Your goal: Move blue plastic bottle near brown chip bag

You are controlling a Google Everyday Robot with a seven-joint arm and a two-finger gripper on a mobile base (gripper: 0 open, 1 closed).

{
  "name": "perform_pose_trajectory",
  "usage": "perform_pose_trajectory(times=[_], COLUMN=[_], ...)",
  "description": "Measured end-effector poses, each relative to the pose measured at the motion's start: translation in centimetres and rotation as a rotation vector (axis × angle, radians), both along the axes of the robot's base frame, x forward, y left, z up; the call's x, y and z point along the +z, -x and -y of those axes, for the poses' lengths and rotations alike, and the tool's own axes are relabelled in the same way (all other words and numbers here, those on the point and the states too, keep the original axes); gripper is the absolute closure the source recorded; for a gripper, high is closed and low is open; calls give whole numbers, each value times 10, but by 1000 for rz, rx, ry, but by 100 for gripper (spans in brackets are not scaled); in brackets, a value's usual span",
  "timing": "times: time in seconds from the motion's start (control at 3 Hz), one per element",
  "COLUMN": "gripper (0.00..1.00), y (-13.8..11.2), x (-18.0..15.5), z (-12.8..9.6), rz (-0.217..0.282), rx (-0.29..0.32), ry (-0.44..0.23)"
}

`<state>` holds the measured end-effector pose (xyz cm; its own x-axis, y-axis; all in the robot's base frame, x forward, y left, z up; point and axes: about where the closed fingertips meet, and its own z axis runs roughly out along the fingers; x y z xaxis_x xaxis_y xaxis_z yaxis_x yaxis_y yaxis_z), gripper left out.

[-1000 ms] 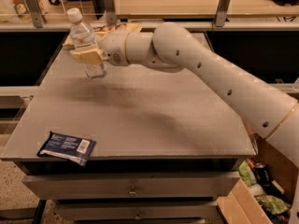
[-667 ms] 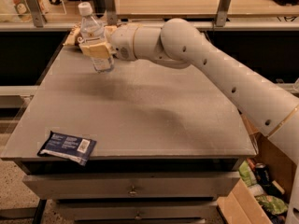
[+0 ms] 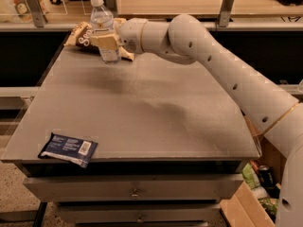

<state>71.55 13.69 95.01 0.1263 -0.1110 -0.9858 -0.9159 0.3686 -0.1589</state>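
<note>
In the camera view, the gripper [image 3: 105, 42] is at the far left corner of the grey table [image 3: 147, 112], its tan fingers [image 3: 108, 41] closed around the middle of the blue plastic bottle [image 3: 102, 21]. The bottle stands upright, white cap up, directly in front of the brown chip bag [image 3: 81, 34] and probably touching it; whether its base rests on the table or hangs just above is hard to tell. The bottle is already close to the bag, so the risk lies in the release. If the base is off the surface or sits on the crinkled bag edge, opening could topple the tall bottle. Pushing further would shove the bag off the back edge. The flat dark blue packet [image 3: 68, 148] lies well apart at the front edge
</note>
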Motion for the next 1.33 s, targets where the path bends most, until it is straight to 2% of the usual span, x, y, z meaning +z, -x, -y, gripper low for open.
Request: perform_pose_trajectory(times=[0.33,0.67,1.33], gripper=[100,85,39], y=[-13,-23,-42], x=[-3,-13,-43], z=[4,4,-12], rz=[-2,-18,-49], rx=[-15,-22,-27], ry=[-15,-21,-17])
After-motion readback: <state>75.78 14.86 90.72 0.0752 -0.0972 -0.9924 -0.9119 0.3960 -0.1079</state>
